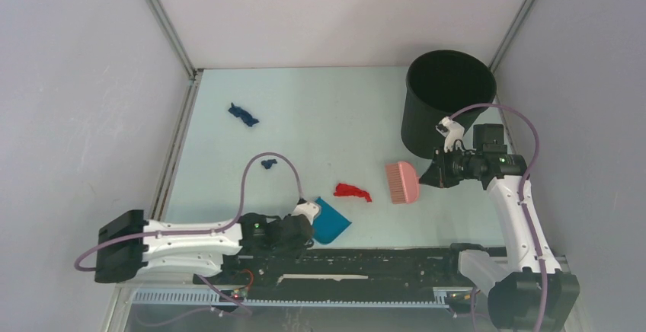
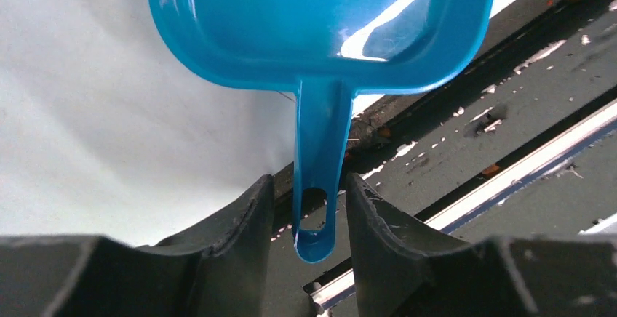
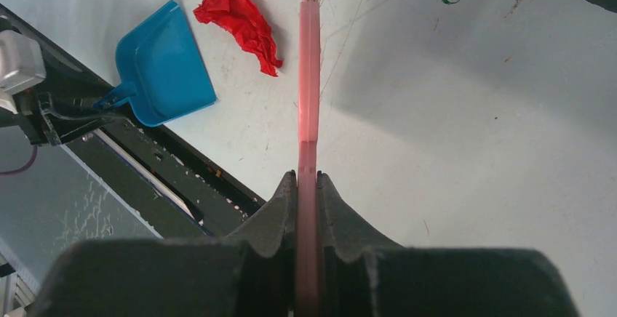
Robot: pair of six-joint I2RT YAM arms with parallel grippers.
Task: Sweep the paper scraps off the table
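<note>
On the table lie a red paper scrap, a dark blue scrap at the far left and a smaller dark blue one. My left gripper is open at the near edge. Its jaws stand either side of the blue dustpan's handle with a gap on each side. My right gripper is shut on the pink hand brush, held to the right of the red scrap. A tiny green bit lies farther off.
A tall black bin stands at the back right, just behind my right gripper. A black rail with aluminium strips runs along the near edge under the dustpan handle. Grey walls close in the sides and back.
</note>
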